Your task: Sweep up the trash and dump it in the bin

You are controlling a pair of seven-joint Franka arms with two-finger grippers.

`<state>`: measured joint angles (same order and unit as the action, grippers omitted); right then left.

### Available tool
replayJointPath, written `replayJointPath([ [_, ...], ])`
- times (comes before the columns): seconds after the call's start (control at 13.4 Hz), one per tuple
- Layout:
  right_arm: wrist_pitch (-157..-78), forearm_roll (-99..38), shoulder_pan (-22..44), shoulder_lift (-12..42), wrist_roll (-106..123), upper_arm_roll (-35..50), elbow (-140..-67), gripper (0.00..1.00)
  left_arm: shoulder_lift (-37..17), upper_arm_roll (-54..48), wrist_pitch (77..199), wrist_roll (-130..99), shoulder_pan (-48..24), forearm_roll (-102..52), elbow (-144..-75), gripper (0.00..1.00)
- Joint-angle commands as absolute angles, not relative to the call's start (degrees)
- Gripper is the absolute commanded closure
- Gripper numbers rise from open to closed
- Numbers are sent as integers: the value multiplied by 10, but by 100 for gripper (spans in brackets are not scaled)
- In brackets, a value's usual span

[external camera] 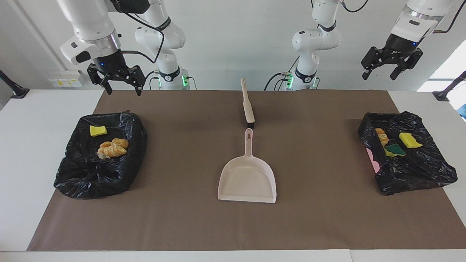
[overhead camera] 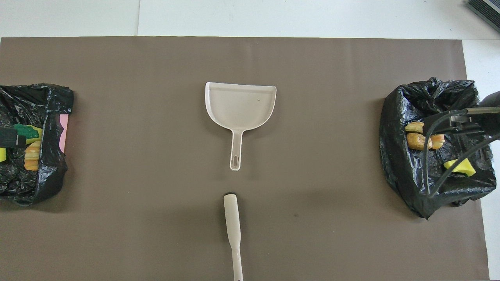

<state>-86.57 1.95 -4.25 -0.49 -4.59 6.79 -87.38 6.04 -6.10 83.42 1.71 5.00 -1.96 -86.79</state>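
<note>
A robotics lab, two white arms on fixed bases with green status lights at the edge of a white bench (external camera: 43, 153), brown paper mat (external camera: 313, 163) taped flat across it, bare white wall, cables looping to each arm, wall socket strip (external camera: 65, 78) beside the right gripper (external camera: 121, 84)

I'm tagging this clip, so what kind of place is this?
Probably a robotics lab test bench: two Franka arms mounted at a white table, a brown mat, and a staged dustpan with bag-lined bins.
</note>
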Motion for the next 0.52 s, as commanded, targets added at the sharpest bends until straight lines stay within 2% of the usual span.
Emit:
replayJointPath([
  [0.0, -859, -19, -62, -16, -57, 69, -879, 0, 74, -62, 830, 17, 56, -22, -881, 0],
  [0.45, -840, -11, -65, -5, -62, 69, -850, 0, 74, -62, 829, 15, 56, -22, -881, 0],
])
